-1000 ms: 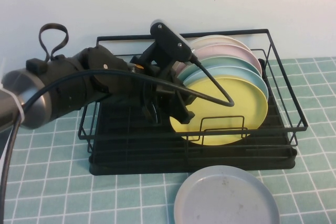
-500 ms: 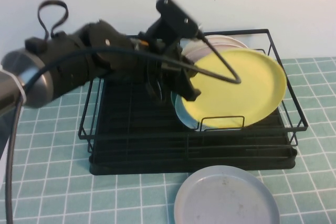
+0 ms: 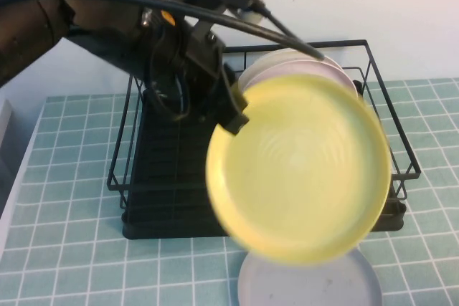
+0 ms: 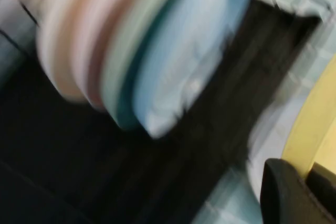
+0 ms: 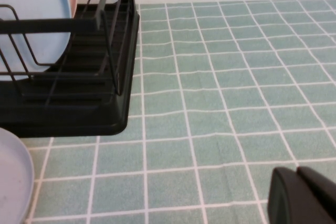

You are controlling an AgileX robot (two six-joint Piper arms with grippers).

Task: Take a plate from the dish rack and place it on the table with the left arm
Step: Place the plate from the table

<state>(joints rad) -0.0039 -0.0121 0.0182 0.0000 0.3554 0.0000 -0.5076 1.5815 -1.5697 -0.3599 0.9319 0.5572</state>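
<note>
Held aloft: the plate point(image 3: 301, 170), pale yellow, round, raised rim, lifted clear above the dish rack point(image 3: 172, 177) and hanging over the rack's front edge and the grey plate point(image 3: 308, 284) lying on the worktop point(image 3: 64, 263) at 6 o'clock; pinched at its rim at about 10 o'clock by the left tool point(image 3: 231, 109), fingers closed on the edge, the yellow rim showing against a dark finger point(image 4: 286, 195) in the left wrist view; tilted, face toward the camera, blurred. Probably stiff and light, smooth-glazed or plastic, so likely slippery under a rim-only pinch; with the whole disc cantilevered from one edge point, liable to swing or rotate in the grip; best held deep over the raised rim, where the lip gives a stop. Remaining in the rack at 12 to 1 o'clock: cream and pink plates point(image 3: 301, 66); a light-blue plate point(image 4: 184, 61) among them in the left wrist view. Bare worktop at 7 to 8 o'clock looks like a better landing spot than the grey plate below. Right tool point(image 5: 304, 198) low over the worktop off the rack's right end, away from the work, fingers pressed together, holding nothing.
</note>
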